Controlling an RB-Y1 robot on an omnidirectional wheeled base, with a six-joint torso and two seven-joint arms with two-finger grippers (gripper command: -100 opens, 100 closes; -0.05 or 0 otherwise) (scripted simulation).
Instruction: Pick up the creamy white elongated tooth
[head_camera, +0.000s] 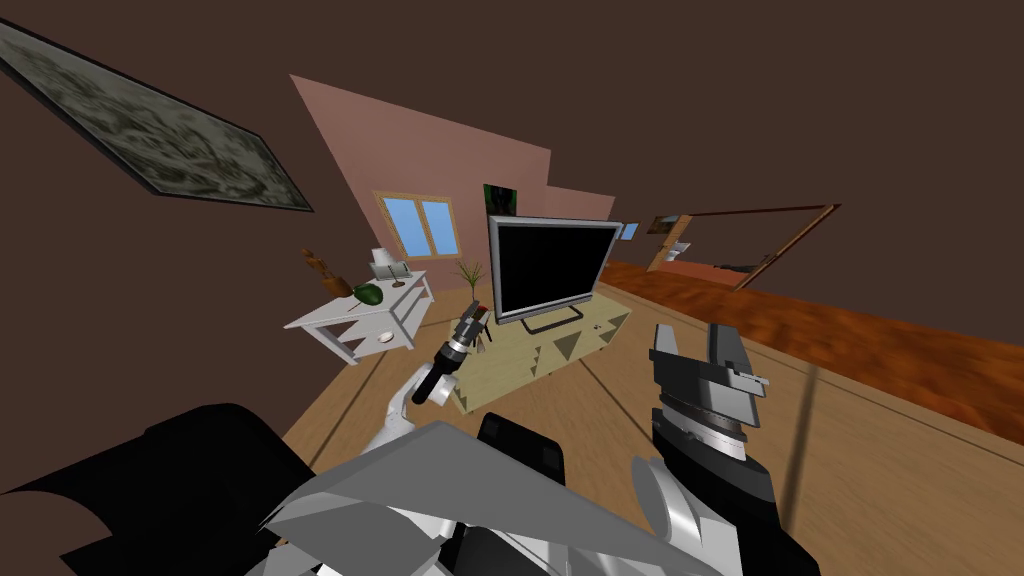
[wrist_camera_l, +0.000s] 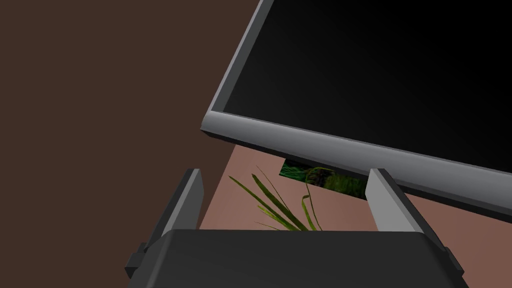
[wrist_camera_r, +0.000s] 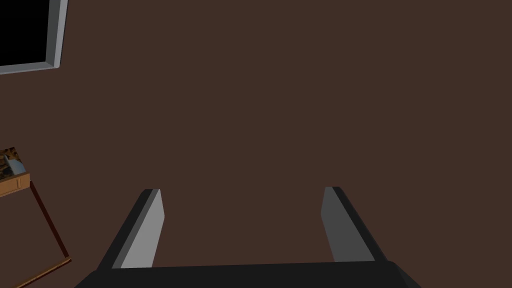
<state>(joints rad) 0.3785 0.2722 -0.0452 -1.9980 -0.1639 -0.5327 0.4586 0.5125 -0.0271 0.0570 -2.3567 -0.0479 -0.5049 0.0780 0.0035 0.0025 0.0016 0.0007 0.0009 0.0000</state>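
A small cream object (head_camera: 385, 336) lies on the lower shelf of a white side table (head_camera: 330, 318) at the left; I cannot tell whether it is the tooth. My left gripper (head_camera: 476, 322) reaches out over the near left end of the pale TV stand (head_camera: 540, 350). In the left wrist view it (wrist_camera_l: 285, 172) stands open with nothing between its fingers, facing the TV's upper corner (wrist_camera_l: 240, 127) and thin green plant leaves (wrist_camera_l: 280, 207). My right gripper (head_camera: 695, 340) is raised at the right, open (wrist_camera_r: 242, 190) and holding nothing.
A flat-screen TV (head_camera: 550, 265) stands on the stand beside a small plant (head_camera: 470, 272). On top of the side table are a brown figure (head_camera: 322, 268), a green object (head_camera: 369, 294) and a white object (head_camera: 385, 262). Wooden floor (head_camera: 880, 440) stretches right toward a doorway (head_camera: 760, 245).
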